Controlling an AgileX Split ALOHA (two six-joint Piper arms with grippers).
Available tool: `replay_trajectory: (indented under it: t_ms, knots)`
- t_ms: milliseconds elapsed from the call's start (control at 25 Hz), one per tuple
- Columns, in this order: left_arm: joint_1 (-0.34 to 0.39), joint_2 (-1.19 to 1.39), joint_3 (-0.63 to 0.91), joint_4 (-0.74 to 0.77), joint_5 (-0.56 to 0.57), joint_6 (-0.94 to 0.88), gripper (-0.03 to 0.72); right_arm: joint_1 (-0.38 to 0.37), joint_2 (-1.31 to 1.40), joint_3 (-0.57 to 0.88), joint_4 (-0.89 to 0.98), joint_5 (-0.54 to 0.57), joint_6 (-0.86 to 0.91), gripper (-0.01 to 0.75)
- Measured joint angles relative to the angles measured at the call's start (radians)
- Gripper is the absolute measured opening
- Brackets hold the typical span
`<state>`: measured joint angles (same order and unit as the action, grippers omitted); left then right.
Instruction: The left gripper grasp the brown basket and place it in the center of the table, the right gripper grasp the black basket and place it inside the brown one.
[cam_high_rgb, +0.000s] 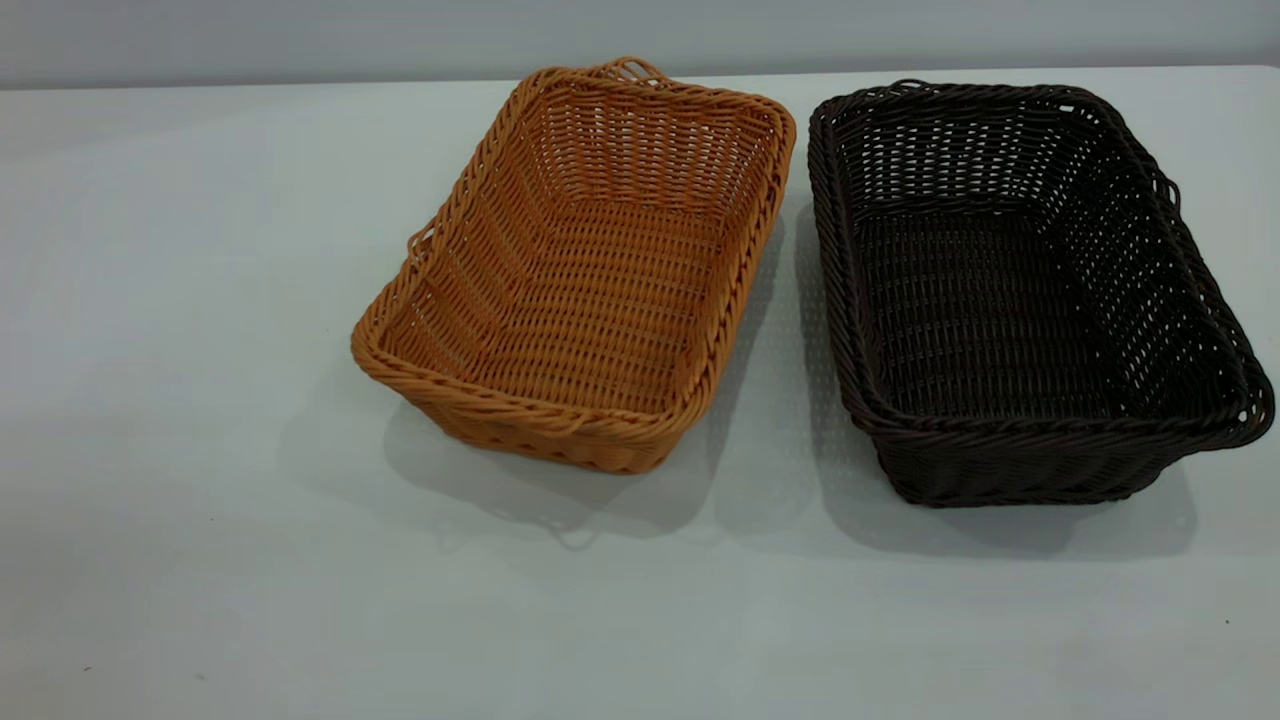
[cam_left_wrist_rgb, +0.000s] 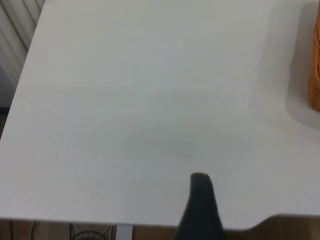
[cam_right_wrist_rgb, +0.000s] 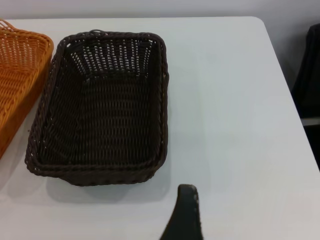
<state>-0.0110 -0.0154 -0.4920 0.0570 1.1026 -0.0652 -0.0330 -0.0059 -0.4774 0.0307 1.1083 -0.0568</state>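
Note:
The brown basket stands on the table a little left of the middle, turned slightly askew. The black basket stands close beside it on the right, with a narrow gap between them. Both are empty. Neither gripper shows in the exterior view. In the left wrist view my left gripper hangs over bare table, with one dark finger showing and the brown basket's edge far off. In the right wrist view my right gripper is short of the black basket, with one finger showing. Both look open and empty.
The table's right edge lies a good way from the black basket. In the left wrist view the table's near edge and its left edge show. Bare tabletop lies in front of both baskets.

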Motion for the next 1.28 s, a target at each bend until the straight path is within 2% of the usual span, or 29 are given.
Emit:
replay_trajectory:
  t_ms: [200,440,760,1000,1160,1280]
  knots:
    - [0.0,0.164,-0.064,0.0,-0.078,0.005,0.524,0.0,0.179,-0.043,0.008,-0.116,-0.025,0.584]
    - [0.0,0.534,-0.155,-0.001,-0.268,0.03,0.525,0.0,0.507,-0.045,0.14,-0.263,-0.099,0.585]
    - [0.0,0.985,-0.24,-0.081,-0.564,0.126,0.535,0.031,1.042,-0.047,0.707,-0.263,-0.372,0.586]
    - [0.0,1.211,-0.318,-0.205,-0.629,0.268,0.535,0.171,1.366,-0.051,1.005,-0.295,-0.293,0.586]
    - [0.0,1.281,-0.337,-0.272,-0.648,0.331,0.535,0.283,1.542,-0.054,1.183,-0.423,-0.225,0.586]
    - [0.0,1.314,-0.337,-0.309,-0.652,0.356,0.535,0.359,1.672,-0.054,1.442,-0.53,-0.217,0.586]
